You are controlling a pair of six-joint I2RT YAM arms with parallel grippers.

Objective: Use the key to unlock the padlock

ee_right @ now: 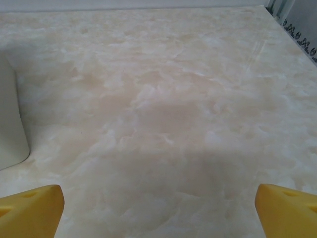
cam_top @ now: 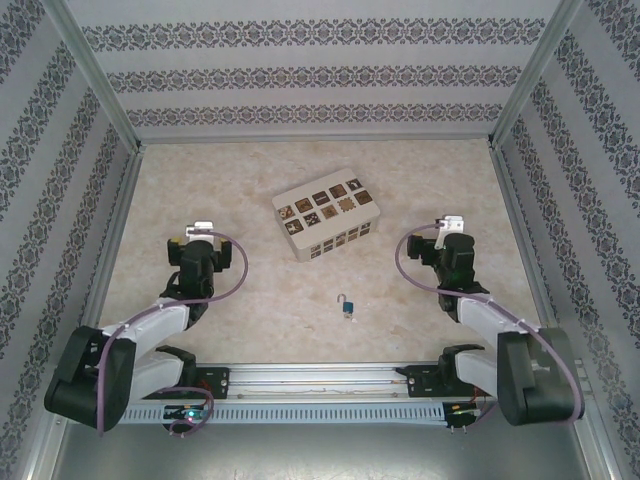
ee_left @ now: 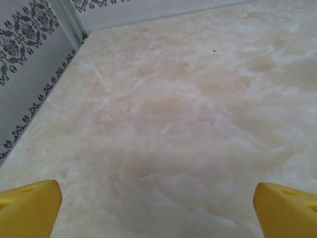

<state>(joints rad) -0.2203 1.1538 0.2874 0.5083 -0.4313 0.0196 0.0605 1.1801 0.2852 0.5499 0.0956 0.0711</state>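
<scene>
Teal padlock front-centre in top view; shackle open. Right wrist view catches white box edge. Left gripper, right gripper spread wide, empty.

Teal-blue padlock, yellow fingertips

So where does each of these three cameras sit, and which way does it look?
Top external: above and behind the left arm and right arm, looking down on them, the beige marbled table, white box with brown patterned squares, tiny teal-blue padlock.
Left wrist: low over the table, facing the far-left corner; open left gripper at the bottom.
Right wrist: low, facing the far wall; open right gripper.
Shared: top and right wrist both catch that box.
</scene>
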